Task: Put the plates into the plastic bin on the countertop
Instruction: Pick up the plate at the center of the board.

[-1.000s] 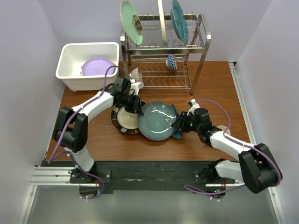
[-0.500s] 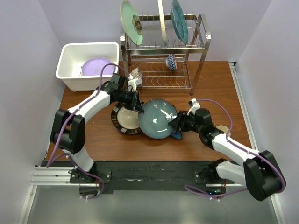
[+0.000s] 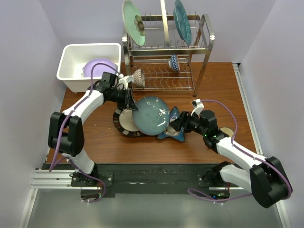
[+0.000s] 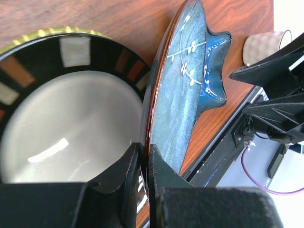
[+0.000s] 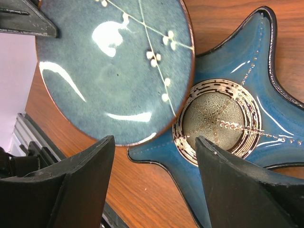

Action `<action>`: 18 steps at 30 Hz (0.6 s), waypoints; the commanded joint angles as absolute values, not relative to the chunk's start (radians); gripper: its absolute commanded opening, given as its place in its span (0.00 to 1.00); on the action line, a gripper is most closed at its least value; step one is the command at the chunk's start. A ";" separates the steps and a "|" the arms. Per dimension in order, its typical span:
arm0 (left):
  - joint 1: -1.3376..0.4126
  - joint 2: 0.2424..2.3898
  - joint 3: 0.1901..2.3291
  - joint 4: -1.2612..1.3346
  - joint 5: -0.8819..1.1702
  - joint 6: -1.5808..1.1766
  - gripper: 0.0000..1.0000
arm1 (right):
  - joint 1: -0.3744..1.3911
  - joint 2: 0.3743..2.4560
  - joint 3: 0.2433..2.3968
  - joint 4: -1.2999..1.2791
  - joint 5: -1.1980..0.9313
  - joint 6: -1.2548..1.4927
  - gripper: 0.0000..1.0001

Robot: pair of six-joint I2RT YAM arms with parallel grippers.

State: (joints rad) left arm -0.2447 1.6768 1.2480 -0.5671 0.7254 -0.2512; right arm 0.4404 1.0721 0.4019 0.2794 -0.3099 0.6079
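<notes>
Left tool (image 4: 142,164) was closed thin on the rim of the teal round plate (image 4: 183,90); plate stood tilted on edge over the black-striped plate (image 4: 57,118) and the dark blue star-shaped plate (image 5: 228,109) on the table (image 3: 213,80); contact with either could not be told. Right tool (image 5: 154,140) stood wide apart above the teal and star plates, gripping nothing. White plastic bin (image 3: 90,46) lay behind and to the left of the left tool, near it and well apart from the right arm; a lavender plate (image 3: 97,66) lay inside. Judgement: the carry falls to the left arm, leftward and away from the bases.
</notes>
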 commanded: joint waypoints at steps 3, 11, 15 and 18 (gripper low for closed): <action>-0.163 1.586 1.293 -0.548 0.897 -0.241 0.00 | 0.445 1.069 0.437 0.325 -0.336 0.607 0.72; -0.074 1.533 1.259 -0.517 0.930 -0.262 0.00 | 0.445 1.078 0.430 0.334 -0.339 0.609 0.72; -0.028 1.506 1.240 -0.494 0.942 -0.284 0.00 | 0.446 1.083 0.431 0.336 -0.344 0.607 0.72; 0.000 1.486 1.229 -0.488 0.951 -0.290 0.00 | 0.446 1.085 0.428 0.337 -0.344 0.606 0.72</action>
